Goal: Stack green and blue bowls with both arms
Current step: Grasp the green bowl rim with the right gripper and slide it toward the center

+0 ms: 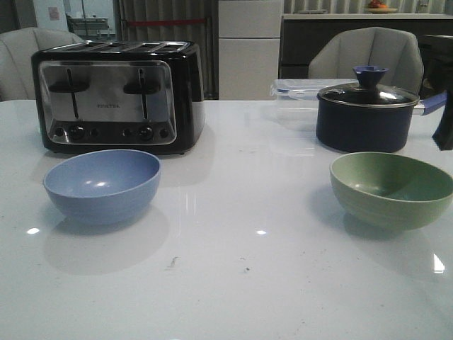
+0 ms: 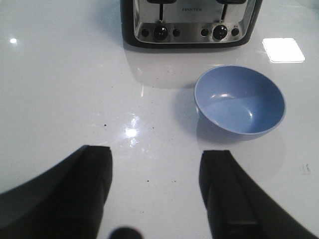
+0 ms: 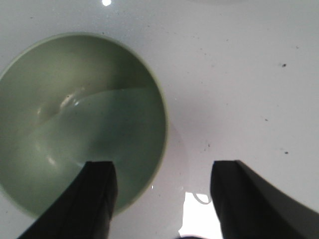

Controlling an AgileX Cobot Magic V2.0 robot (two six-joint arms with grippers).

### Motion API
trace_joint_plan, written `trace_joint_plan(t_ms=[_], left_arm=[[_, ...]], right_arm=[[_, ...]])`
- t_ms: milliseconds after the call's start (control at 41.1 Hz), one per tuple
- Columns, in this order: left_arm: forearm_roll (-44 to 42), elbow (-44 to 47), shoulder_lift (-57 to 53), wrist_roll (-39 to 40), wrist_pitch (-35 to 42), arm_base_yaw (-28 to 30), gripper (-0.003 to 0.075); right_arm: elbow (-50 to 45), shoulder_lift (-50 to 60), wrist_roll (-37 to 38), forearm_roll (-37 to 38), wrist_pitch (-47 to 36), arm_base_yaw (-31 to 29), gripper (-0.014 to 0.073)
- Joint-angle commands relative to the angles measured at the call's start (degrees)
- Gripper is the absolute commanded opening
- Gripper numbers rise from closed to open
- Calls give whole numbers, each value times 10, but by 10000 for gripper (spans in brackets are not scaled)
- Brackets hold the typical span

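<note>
The pale blue bowl (image 1: pixel 102 185) stands upright on the white table at the front left, in front of the toaster. It also shows in the left wrist view (image 2: pixel 240 100). My left gripper (image 2: pixel 155 153) is open and empty over bare table, short of the blue bowl and off to one side of it. The pale green bowl (image 1: pixel 391 188) stands upright at the front right, apart from the blue one. My right gripper (image 3: pixel 164 167) is open above the green bowl (image 3: pixel 75 119). One finger (image 3: pixel 97 194) is over the bowl's inside and the other is over the table outside the rim.
A black and silver toaster (image 1: pixel 117 95) stands behind the blue bowl. A dark navy lidded pot (image 1: pixel 367 110) and a clear plastic container (image 1: pixel 297 99) stand behind the green bowl. A dark arm part (image 1: pixel 444 120) shows at the right edge. Chairs stand beyond the table.
</note>
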State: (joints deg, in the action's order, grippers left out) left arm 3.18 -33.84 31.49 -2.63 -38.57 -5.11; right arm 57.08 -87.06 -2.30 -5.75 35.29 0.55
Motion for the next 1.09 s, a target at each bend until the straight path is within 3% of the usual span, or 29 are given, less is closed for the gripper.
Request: trace_joint_plan(t_ms=[0,73,316,559,753,1069], left_arm=[[4,-17,4,0,46,-4,456],[4,-17,4,0,46,-4,456],[4,-17,4,0,46,-4,456],[4,-17,4,0,46,-4,456],[4,-17,4,0,46,-4,456],[4,-17,4,0,46,-4,456]], right_arm=[[50,-34,-1,-10,-8,-2,517],[73,-70,-1,-19,-1,-2,495],[107,-127,-1,-33,8,-2,231],[107,-123,-2,-30,21,-2,60],[107,-86,-2,-31,42,26,52],[107,-69,-2,-31,35,187,52]])
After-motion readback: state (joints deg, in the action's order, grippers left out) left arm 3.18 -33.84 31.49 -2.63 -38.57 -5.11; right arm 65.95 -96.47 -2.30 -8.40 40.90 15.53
